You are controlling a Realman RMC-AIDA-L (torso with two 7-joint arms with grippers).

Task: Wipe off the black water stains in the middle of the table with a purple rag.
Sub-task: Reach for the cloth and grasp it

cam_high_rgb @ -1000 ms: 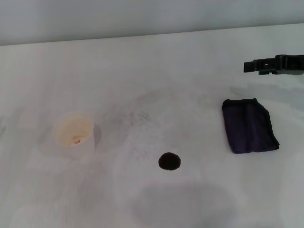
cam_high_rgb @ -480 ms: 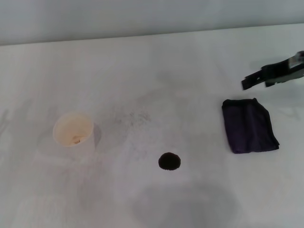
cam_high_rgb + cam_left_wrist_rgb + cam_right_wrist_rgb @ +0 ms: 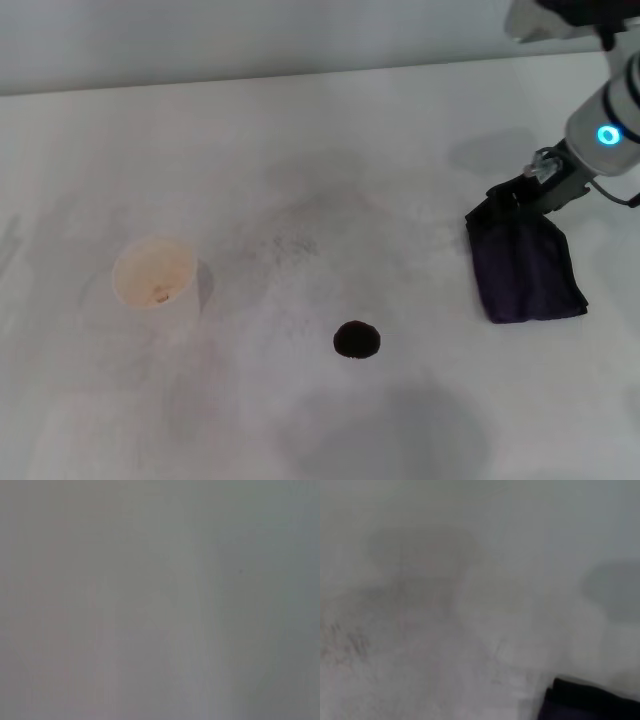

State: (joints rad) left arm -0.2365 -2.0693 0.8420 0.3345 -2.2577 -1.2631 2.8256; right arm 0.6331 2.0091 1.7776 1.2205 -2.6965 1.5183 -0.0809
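The black water stain (image 3: 356, 340) is a small round blot on the white table (image 3: 300, 130), near the middle front. The purple rag (image 3: 530, 272) lies flat at the right, well apart from the stain. My right gripper (image 3: 508, 207) reaches in from the upper right and hangs over the rag's far left corner, at or just above the cloth. The right wrist view shows a corner of the rag (image 3: 592, 702) on the table (image 3: 445, 605). My left gripper is out of view; the left wrist view shows only a blank grey surface.
A white paper cup (image 3: 155, 273) stands upright at the left of the table. Faint grey speckles (image 3: 285, 245) lie between the cup and the rag. The table's far edge (image 3: 300, 75) meets a pale wall.
My right arm has swung down and to the left from above the rag's far side, bringing the gripper onto the rag's far left corner. Rag, stain and cup have not moved.
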